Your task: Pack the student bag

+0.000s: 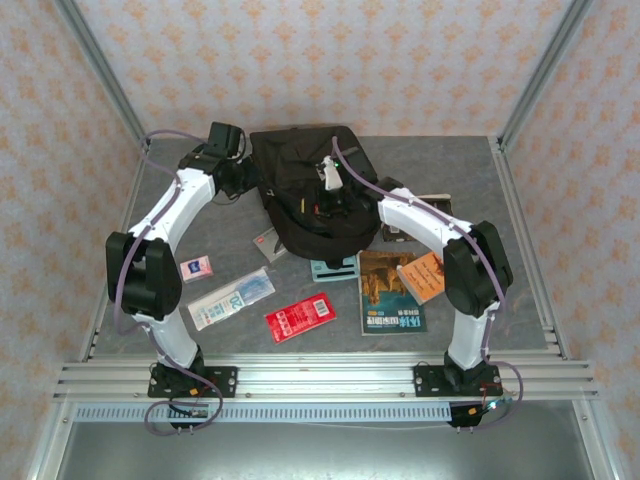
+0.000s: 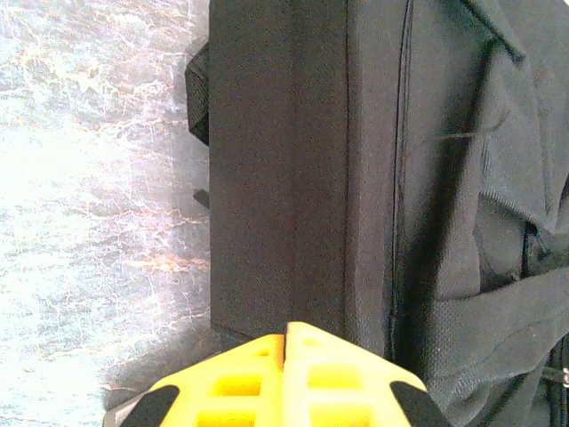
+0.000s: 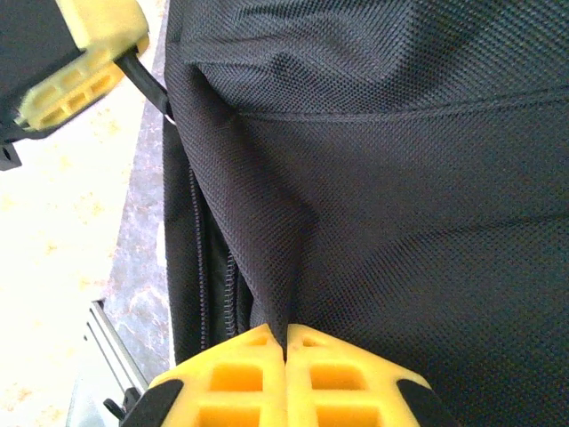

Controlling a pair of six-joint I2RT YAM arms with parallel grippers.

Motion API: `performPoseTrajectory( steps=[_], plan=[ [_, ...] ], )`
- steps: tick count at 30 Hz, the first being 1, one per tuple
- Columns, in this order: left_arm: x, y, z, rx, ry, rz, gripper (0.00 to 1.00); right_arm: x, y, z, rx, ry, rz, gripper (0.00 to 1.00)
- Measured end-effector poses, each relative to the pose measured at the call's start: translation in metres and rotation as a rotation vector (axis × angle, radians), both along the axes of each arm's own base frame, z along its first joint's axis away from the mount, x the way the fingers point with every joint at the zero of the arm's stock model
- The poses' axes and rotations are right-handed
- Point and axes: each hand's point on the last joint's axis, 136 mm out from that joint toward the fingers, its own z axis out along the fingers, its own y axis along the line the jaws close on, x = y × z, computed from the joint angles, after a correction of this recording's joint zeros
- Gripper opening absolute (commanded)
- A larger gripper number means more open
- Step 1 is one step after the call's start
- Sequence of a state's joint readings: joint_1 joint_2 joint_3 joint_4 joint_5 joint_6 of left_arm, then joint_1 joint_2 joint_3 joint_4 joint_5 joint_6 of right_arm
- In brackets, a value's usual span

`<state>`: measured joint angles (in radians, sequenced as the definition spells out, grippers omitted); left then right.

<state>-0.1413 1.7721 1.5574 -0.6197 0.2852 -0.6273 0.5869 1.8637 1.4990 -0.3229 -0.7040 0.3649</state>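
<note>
The student bag (image 1: 305, 190) is a big black backpack lying at the back middle of the table. My right gripper (image 1: 335, 195) rests on top of it; in the right wrist view its yellow fingers (image 3: 286, 336) are shut on a raised fold of the bag's fabric (image 3: 373, 196), beside an open zipper (image 3: 200, 267). My left gripper (image 1: 245, 180) is at the bag's left edge, its fingers (image 2: 286, 334) shut against the bag's side (image 2: 284, 160). In the right wrist view, a short black strap (image 3: 151, 84) runs from the left gripper's fingers (image 3: 80, 62) to the bag.
In front of the bag lie a magazine (image 1: 388, 292), an orange book (image 1: 425, 277), a teal item (image 1: 335, 268), a red packet (image 1: 300, 320), a clear packet (image 1: 232, 298) and a small card (image 1: 196, 267). Metal frame posts stand at the back corners.
</note>
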Motion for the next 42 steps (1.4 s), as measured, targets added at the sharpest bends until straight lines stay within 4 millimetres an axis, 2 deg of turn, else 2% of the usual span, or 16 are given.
performPoseTrajectory(
  steps=[4,7,9,13,19,23,26,29,33,36,39,42],
  plan=[
    [0.0,0.0,0.004,0.009,-0.004,-0.003,0.29,0.005,0.0,0.023,-0.036,-0.029,0.003,0.02],
    [-0.003,0.001,0.004,0.011,0.006,0.001,0.37,0.018,0.005,0.049,-0.054,-0.073,0.014,0.02],
    [-0.006,-0.002,0.009,0.007,-0.001,-0.003,0.41,0.023,0.006,0.059,-0.077,-0.087,0.023,0.03],
    [-0.024,-0.022,0.03,-0.01,-0.042,-0.048,0.52,0.025,0.005,0.056,-0.136,-0.068,0.039,0.03],
    [-0.059,-0.072,0.059,-0.02,-0.121,-0.203,0.53,0.024,0.008,0.047,-0.17,-0.01,0.059,0.03],
    [-0.092,-0.089,0.055,-0.006,-0.145,-0.276,0.54,0.028,0.014,0.049,-0.164,0.01,0.067,0.03],
    [-0.113,-0.082,0.046,-0.045,-0.154,-0.242,0.59,0.029,0.017,0.049,-0.157,0.033,0.061,0.04],
    [-0.123,-0.079,0.036,-0.138,-0.162,-0.163,0.64,0.03,0.019,0.048,-0.14,0.068,0.043,0.05],
    [-0.12,-0.082,0.022,-0.25,-0.164,-0.066,0.72,0.031,0.022,0.05,-0.101,0.108,0.018,0.06],
    [-0.11,-0.086,0.027,-0.325,-0.195,-0.013,0.73,0.032,0.027,0.05,-0.069,0.129,0.005,0.05],
    [-0.095,-0.091,0.044,-0.41,-0.262,0.033,0.69,0.033,0.029,0.049,-0.054,0.144,-0.003,0.05],
    [-0.079,-0.098,0.051,-0.485,-0.298,0.07,0.61,0.033,0.031,0.045,-0.046,0.157,-0.006,0.05]
  ],
)
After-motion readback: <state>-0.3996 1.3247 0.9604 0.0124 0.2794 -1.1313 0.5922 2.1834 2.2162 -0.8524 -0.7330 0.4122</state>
